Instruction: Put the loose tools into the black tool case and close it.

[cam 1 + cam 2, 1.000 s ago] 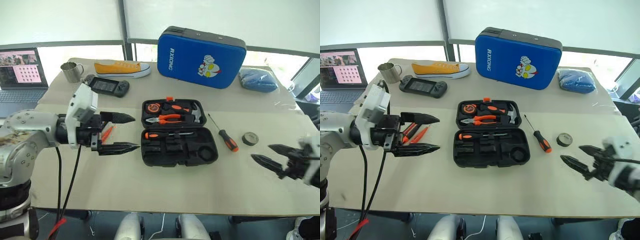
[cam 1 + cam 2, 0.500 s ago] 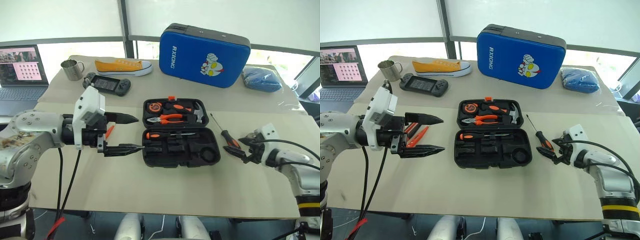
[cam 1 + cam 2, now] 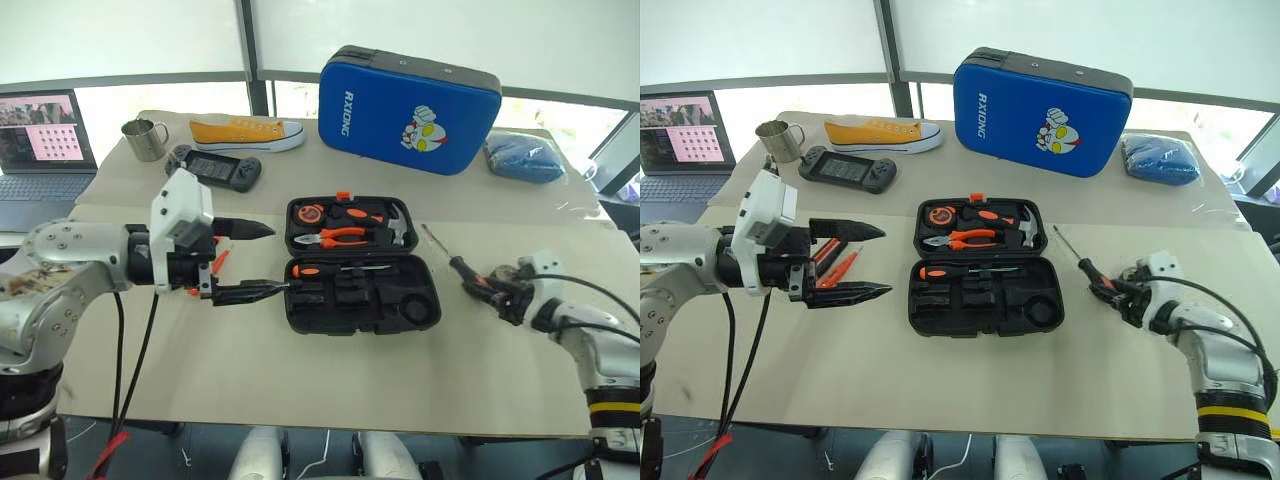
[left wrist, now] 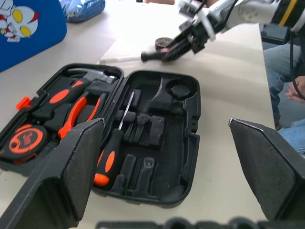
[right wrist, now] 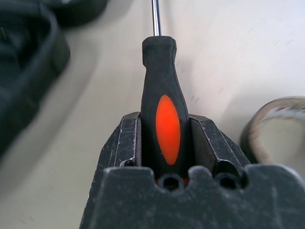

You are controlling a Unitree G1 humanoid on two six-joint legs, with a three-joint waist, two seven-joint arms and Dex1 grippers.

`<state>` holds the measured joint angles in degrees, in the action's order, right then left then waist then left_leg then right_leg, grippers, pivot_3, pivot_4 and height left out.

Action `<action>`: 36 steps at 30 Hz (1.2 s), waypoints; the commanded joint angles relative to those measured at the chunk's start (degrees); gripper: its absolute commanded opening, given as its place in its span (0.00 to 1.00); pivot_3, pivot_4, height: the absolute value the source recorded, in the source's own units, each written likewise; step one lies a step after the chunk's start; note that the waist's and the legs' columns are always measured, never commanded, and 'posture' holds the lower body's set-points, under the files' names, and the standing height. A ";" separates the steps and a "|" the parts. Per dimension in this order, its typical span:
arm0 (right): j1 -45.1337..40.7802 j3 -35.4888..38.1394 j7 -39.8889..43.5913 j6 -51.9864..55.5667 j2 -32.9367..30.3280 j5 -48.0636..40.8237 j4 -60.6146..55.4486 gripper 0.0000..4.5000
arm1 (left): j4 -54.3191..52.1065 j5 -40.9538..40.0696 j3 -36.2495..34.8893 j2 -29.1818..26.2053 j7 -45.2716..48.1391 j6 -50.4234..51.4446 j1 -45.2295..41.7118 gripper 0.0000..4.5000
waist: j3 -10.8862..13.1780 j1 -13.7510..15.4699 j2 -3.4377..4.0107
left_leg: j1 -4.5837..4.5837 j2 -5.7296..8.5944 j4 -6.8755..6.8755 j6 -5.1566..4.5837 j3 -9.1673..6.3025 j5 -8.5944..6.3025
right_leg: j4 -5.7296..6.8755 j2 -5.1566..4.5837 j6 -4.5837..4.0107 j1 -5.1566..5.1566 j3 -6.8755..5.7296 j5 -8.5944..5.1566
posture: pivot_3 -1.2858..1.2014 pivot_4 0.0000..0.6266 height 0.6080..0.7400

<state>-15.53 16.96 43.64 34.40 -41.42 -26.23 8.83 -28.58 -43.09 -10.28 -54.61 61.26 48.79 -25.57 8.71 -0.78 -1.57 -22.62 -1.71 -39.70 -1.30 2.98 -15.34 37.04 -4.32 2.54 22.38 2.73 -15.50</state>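
Black-and-orange, the screwdriver point(image 5: 164, 119) lies on the tabletop point(image 3: 940, 370) right of the open black tool case point(image 3: 985, 295), its handle clamped between the right tool point(image 3: 1118, 293) fingers point(image 5: 125, 143), beside the tape roll point(image 5: 274, 124). The left tool point(image 3: 875, 262) hangs spread wide and empty left of the case.

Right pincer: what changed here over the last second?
The right pincer moved in from the table's right edge to the screwdriver beside the case and closed on its handle. The left pincer stayed open and hovering left of the case; the tape roll hasn't moved.
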 commanded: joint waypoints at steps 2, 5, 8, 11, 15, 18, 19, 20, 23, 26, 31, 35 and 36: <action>-4.25 3.28 7.86 3.38 -5.96 -8.12 -11.50 0.23 | 0.40 -0.35 -2.02 -2.76 2.13 -2.03 1.18 1.00 | 0.19 -0.20 0.24 | 0.00 -0.02 0.02 0.00 0.02 0.00 | 0.01 0.04 0.00 0.04 0.02 0.00 | 0.52 0.24 1.00; -5.28 -1.55 13.64 0.14 -7.95 -7.11 -14.49 0.23 | 0.39 -0.90 -2.03 -3.71 3.13 -2.10 1.51 1.00 | 0.22 -0.10 0.20 | 0.00 -0.06 0.10 0.00 -0.01 0.00 | -0.05 0.23 -0.03 0.07 -0.02 -0.01 | 0.52 0.24 1.00; -8.96 -11.81 21.71 -6.57 -8.60 -1.73 -14.59 0.23 | 0.13 -0.31 -1.50 -3.91 3.38 -3.00 1.74 1.00 | 0.26 -0.24 0.16 | 0.00 -0.07 0.10 0.00 0.01 -0.01 | -0.07 0.22 -0.05 0.08 0.00 -0.01 | 0.52 0.24 1.00; -13.14 -22.71 28.13 -19.98 -7.73 8.75 -8.63 0.23 | -0.43 -0.15 -0.91 -3.56 2.89 -3.59 2.03 1.00 | 0.30 -0.12 0.20 | -0.06 -0.06 0.08 0.00 0.04 -0.01 | -0.05 0.13 -0.04 0.15 0.01 -0.01 | 0.52 0.24 1.00; -19.45 -28.83 29.15 -31.62 -4.22 16.64 1.87 0.23 | -1.12 0.16 -0.69 -3.42 2.43 -4.38 2.91 1.00 | 0.33 0.16 0.21 | -0.70 0.00 -0.11 0.01 0.03 0.01 | 0.05 0.07 0.00 0.84 -0.04 0.03 | 0.52 0.24 1.00; -22.25 -29.85 30.03 -35.99 -2.75 18.92 7.45 0.23 | -1.38 0.01 -0.82 -3.43 2.07 -4.50 3.18 1.00 | 0.39 0.14 0.21 | -0.77 0.01 -0.11 0.01 0.05 0.01 | 0.06 0.04 0.00 0.89 -0.02 0.04 | 0.52 0.24 1.00; -22.74 -30.05 30.48 -37.12 -2.53 19.36 8.63 0.23 | -1.46 -0.06 -0.88 -3.45 1.96 -4.51 3.25 1.00 | 0.40 0.23 0.21 | -0.77 0.02 -0.10 0.01 0.04 0.01 | 0.07 0.03 0.00 0.89 -0.04 0.04 | 0.52 0.24 1.00; -23.31 -30.23 30.45 -37.97 -2.08 19.93 10.01 0.23 | -1.57 -0.12 -0.95 -3.43 1.81 -4.53 3.38 1.00 | 0.41 0.25 0.21 | -0.77 0.01 -0.09 0.01 0.02 0.01 | 0.07 0.02 0.00 0.89 -0.09 0.04 | 0.52 0.24 1.00; -24.48 -30.62 30.46 -40.04 -0.91 21.46 13.43 0.23 | -1.86 -0.23 -1.02 -3.45 1.39 -4.75 3.81 1.00 | 0.41 0.05 0.21 | -0.76 0.00 -0.08 0.01 0.02 0.01 | 0.05 0.02 0.00 0.87 -0.09 0.04 | 0.52 0.24 1.00; -24.90 -30.74 30.92 -43.40 -0.68 22.90 16.32 0.23 | -2.04 -0.31 -1.01 -3.47 1.04 -4.84 3.93 1.00 | 0.41 0.01 0.21 | -0.74 0.00 -0.07 0.01 0.02 0.01 | 0.07 0.03 -0.01 0.87 -0.09 0.04 | 0.52 0.24 1.00; -25.13 -30.77 32.02 -46.02 0.19 22.94 18.20 0.23 | -1.66 -0.10 -0.70 -3.55 0.81 -5.10 3.24 1.00 | 0.41 -0.01 0.21 | -0.67 -0.01 -0.08 0.02 0.03 0.02 | 0.08 0.02 -0.01 0.81 -0.09 0.04 | 0.52 0.24 1.00; -25.39 -30.93 31.12 -47.66 0.36 24.22 19.60 0.50 | -1.13 0.18 -0.25 -3.61 0.73 -5.23 2.29 1.00 | 0.41 -0.03 0.21 | -0.66 -0.01 -0.08 0.02 0.03 0.02 | 0.09 0.03 -0.02 0.80 -0.09 0.04 | 0.52 0.24 1.00; -25.55 -30.91 31.02 -47.94 0.41 24.37 20.05 0.58 | -1.00 0.24 -0.14 -3.59 0.73 -5.27 2.14 1.00 | 0.41 -0.03 0.21 | -0.65 -0.01 -0.08 0.02 0.03 0.02 | 0.10 0.03 -0.02 0.80 -0.09 0.04 | 0.52 0.24 1.00</action>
<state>-40.90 -14.03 74.54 -12.38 -41.04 -2.93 27.97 -29.16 -42.89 -10.07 -57.73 62.00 44.87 -22.29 9.12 -0.81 -1.36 -23.27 -1.72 -39.78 -1.28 3.00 -15.32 37.14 -4.29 2.52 23.18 2.64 -15.45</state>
